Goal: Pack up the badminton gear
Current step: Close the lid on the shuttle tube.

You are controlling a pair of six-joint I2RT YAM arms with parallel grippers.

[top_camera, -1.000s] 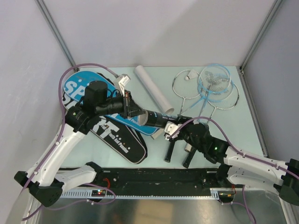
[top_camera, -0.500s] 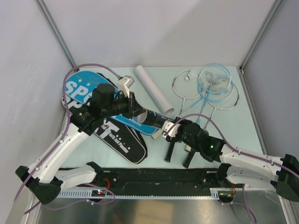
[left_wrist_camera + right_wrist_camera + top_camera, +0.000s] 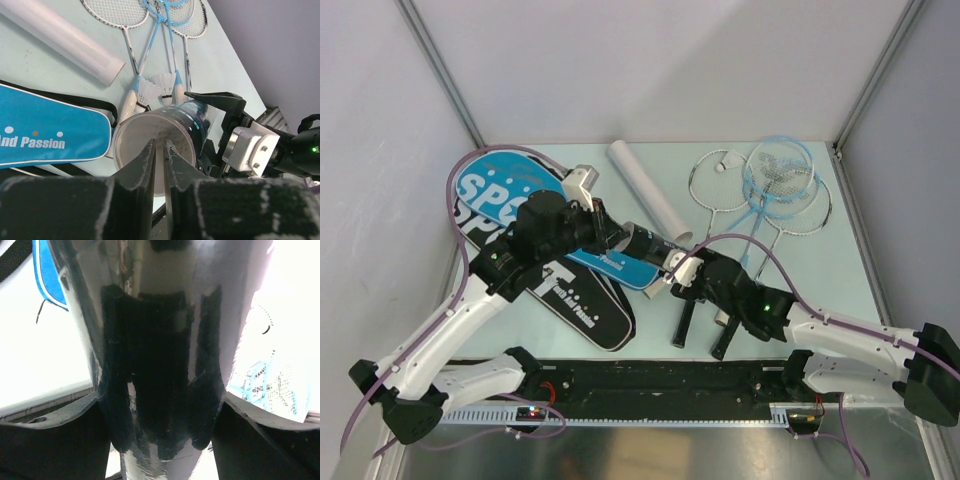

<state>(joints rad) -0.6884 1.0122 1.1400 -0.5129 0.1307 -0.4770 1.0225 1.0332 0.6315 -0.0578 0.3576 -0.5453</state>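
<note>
Right fingers [image 3: 50, 445] spread wide around the black tube [image 3: 655, 250], clamping its body. Left fingers [image 3: 147, 160] nearly together, in front of its open mouth. In the last second both arms have barely moved, the tube still over the blue bag's [image 3: 490, 190] edge. Beyond, shuttlecocks [image 3: 148, 90] lie unpacked on the table [image 3: 820, 270], rackets [image 3: 780, 170] farther back. Loading them looks next.

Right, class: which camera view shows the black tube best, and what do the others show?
Left wrist: the black tube shows its open mouth, pale inside and dark wall. Top external shows the tube small and partly hidden. Right wrist shows only its glossy dark wall, held in the right pincer, filling the frame.
</note>
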